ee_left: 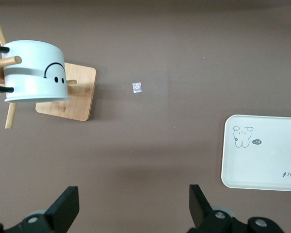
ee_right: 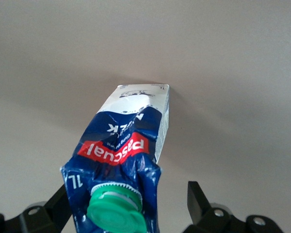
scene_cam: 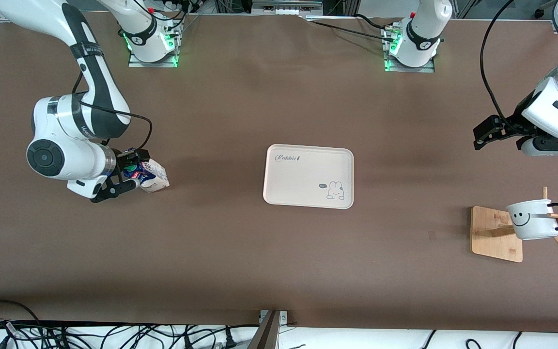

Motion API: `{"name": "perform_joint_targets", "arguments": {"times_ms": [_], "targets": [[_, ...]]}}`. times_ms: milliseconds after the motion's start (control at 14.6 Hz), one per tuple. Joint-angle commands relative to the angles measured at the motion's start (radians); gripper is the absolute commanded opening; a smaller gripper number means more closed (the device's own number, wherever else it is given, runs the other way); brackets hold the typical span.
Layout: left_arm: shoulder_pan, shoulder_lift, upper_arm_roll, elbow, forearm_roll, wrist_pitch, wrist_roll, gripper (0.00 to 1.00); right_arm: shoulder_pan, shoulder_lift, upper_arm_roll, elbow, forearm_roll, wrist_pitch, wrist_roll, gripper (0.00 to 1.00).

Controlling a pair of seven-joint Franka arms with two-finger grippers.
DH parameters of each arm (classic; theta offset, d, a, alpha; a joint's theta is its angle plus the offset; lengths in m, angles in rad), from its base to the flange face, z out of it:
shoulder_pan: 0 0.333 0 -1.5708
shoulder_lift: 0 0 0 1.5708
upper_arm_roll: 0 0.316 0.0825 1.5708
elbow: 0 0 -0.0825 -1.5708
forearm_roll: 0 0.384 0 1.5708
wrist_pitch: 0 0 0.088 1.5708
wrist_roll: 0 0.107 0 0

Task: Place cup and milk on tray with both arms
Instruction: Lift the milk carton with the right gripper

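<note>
One cup (scene_cam: 533, 219), one milk (scene_cam: 152, 176), one tray (scene_cam: 308, 177)

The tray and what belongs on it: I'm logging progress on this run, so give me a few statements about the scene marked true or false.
1. The tray has nothing on it. True.
2. The smiley mug stands upright on the table. False: it hangs on a peg of the wooden rack, toward the left arm's end of the table.
3. The milk carton lies between the open fingers of the right pincer. True.
4. The left pincer is shut on the mug. False: it is open and up in the air, over bare table, apart from the mug.
5. The carton's cap is red. False: it is green.
</note>
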Motion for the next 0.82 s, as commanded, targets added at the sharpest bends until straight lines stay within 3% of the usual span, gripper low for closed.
{"name": "perform_joint_targets", "arguments": {"times_ms": [0, 137, 273, 751], "targets": [[-0.005, 0.019, -0.002, 0.039, 0.008, -0.014, 0.002, 1.0, -0.002, -0.037, -0.002, -0.038, 0.016, 0.007, -0.023, 0.86], [-0.005, 0.019, -0.002, 0.04, 0.009, -0.014, 0.002, 1.0, -0.002, -0.037, -0.002, -0.038, 0.016, 0.011, -0.025, 0.66], [-0.005, 0.019, -0.002, 0.04, 0.009, -0.014, 0.002, 1.0, -0.002, -0.035, -0.002, -0.038, 0.016, 0.016, -0.025, 0.55], [-0.005, 0.019, -0.003, 0.04, 0.008, -0.016, 0.002, 1.0, -0.002, -0.035, -0.002, -0.029, 0.018, 0.02, -0.016, 0.41]]}}
